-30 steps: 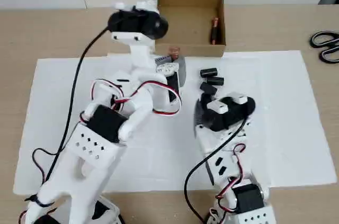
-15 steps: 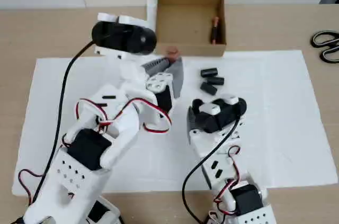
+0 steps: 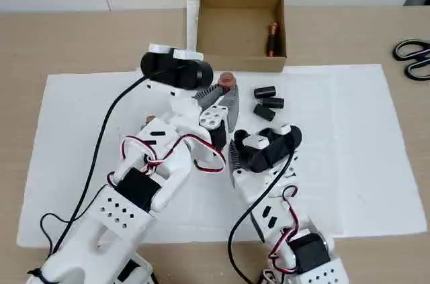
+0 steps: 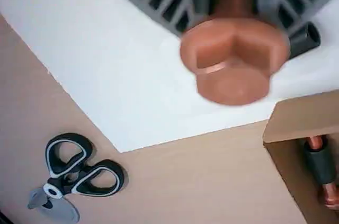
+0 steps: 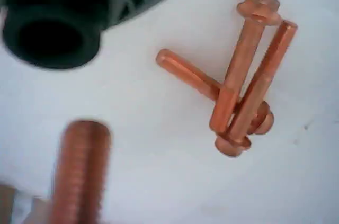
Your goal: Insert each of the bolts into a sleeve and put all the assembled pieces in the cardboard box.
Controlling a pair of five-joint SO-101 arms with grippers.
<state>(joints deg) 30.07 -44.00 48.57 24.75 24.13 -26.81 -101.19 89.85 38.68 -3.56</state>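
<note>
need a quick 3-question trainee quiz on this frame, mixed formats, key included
1. True or false: the left gripper holds a copper bolt.
2. How many loose sleeves lie on the white paper, seen from the high view? A) one B) three C) five
3. Fill in: the right gripper holds a black ____.
Key: 1 true; 2 B; 3 sleeve.
</note>
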